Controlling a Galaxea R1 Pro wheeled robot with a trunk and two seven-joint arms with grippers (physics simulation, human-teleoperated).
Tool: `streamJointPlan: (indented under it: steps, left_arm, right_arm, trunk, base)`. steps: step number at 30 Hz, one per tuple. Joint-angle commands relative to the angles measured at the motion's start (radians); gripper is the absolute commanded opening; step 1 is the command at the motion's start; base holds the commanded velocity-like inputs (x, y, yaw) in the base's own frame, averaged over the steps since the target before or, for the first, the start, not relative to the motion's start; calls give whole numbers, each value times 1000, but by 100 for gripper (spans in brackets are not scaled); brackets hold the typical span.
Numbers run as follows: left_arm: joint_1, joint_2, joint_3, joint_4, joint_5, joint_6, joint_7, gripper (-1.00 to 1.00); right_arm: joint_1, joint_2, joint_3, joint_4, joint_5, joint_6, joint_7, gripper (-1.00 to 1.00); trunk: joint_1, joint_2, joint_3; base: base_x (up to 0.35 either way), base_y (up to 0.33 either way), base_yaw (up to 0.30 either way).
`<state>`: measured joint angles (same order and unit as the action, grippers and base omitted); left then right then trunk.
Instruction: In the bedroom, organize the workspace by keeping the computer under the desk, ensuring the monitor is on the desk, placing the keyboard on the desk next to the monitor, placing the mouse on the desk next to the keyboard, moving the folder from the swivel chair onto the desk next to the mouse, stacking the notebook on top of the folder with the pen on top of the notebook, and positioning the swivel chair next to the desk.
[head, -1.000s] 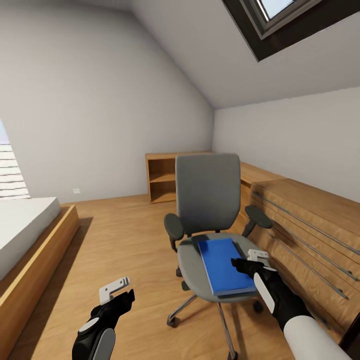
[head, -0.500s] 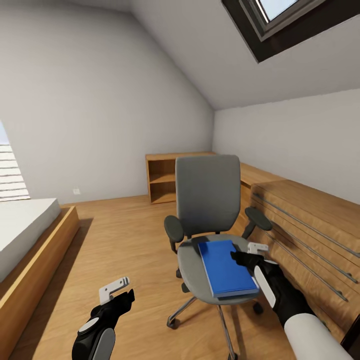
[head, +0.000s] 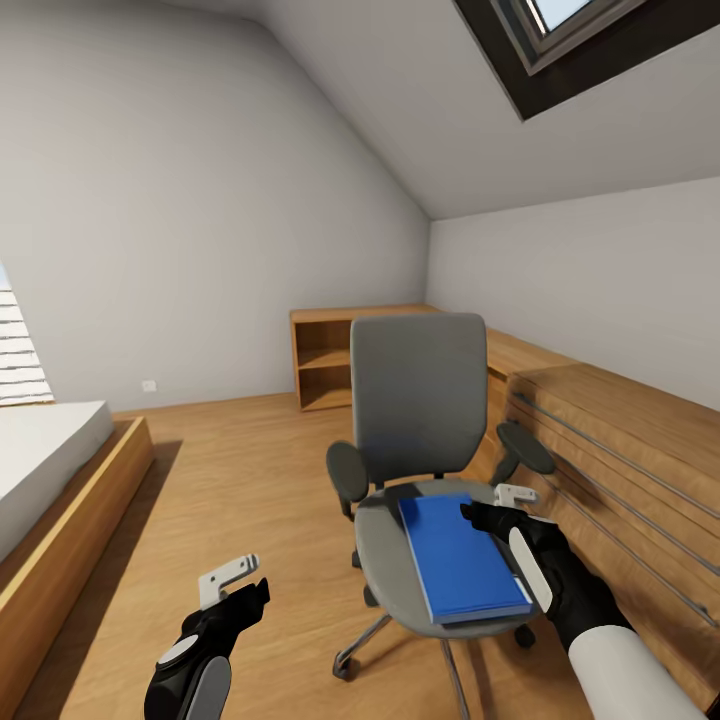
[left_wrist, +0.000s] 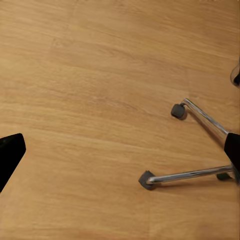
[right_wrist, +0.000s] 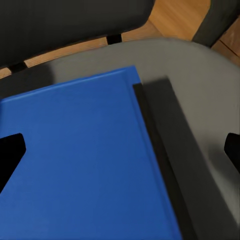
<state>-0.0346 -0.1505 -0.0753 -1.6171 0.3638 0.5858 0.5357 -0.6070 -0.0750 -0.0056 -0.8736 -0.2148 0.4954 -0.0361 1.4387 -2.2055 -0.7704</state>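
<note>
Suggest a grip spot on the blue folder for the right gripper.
Probably the folder's long right edge, which lies nearest the open right gripper. It lies flat on the chair seat, so pinch that thin edge from the side, one finger slid underneath.

Your head camera looks forward and down at the chair (head: 420, 470) from mid-room. Your right wrist camera sits close over its seat and the folder (right_wrist: 85, 165). Your left wrist camera faces the floor (left_wrist: 90, 90), sharing the chair's base.

Right gripper (head: 493, 508) reaching forward, fingers spread, left gripper (head: 236, 584) low, fingers apart
</note>
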Motion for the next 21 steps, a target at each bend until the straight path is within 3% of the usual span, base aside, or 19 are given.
streamJointPlan:
  steps: [1, 14, 21]
  left_arm:
    - [-1, 0, -1, -1, 10, 2, 10, 100]
    - [-1, 0, -3, -1, 11, 2, 9, 100]
    - [-1, 0, -3, -1, 11, 3, 6, 100]
  right_arm:
    - [0, 0, 0, -2, -9, 4, -3, 100]
    - [0, 3, 3, -3, -10, 6, -2, 100]
    - [0, 4, -1, -14, -9, 7, -2, 100]
  trunk:
    - [0, 0, -1]
    - [0, 0, -1]
    - [0, 0, -1]
  base:
    - [214, 0, 0]
    - [54, 0, 0]
    - [230, 23, 0]
